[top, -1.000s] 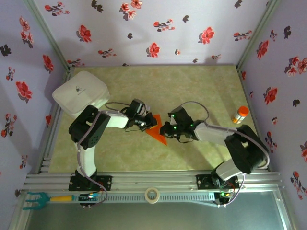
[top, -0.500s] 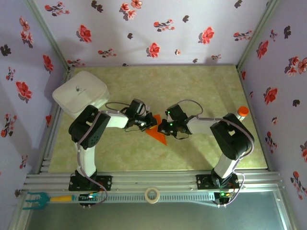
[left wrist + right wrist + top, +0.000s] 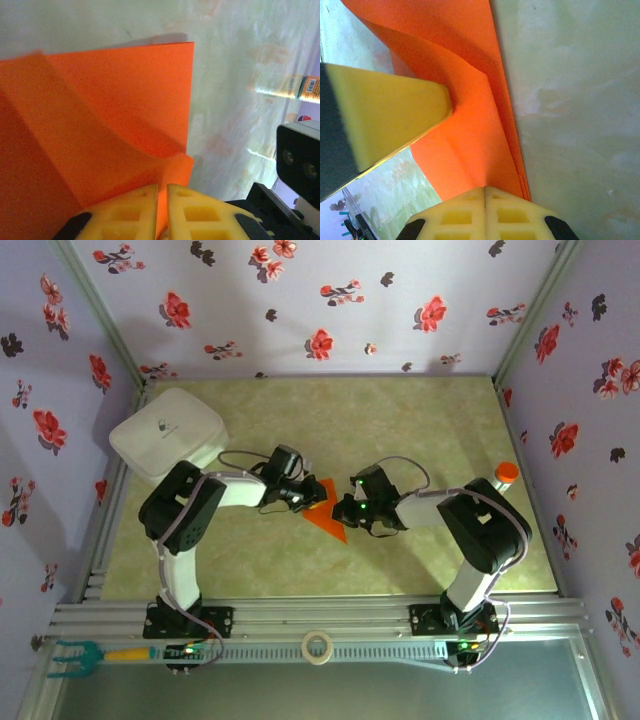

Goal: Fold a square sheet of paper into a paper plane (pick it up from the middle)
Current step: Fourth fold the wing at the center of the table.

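The square sheet of paper (image 3: 327, 512) is lying creased mid-worktop (image 3: 400, 415), right between both arms. The left pincer (image 3: 162, 192) is closing on a curled-up flap of it. The right pincer (image 3: 485, 192) is sitting closed at the folded edge, can't tell if it's gripping. The orange-capped bottle (image 3: 502, 478) is standing well off right, nothing blocking.

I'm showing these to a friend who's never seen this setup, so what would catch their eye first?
The bright orange paper, partly folded, at the middle of the table. The left gripper is closing on a curled bit of it, and the shut right gripper meets it from the opposite side. After that, the lilac walls with red flowers all around.
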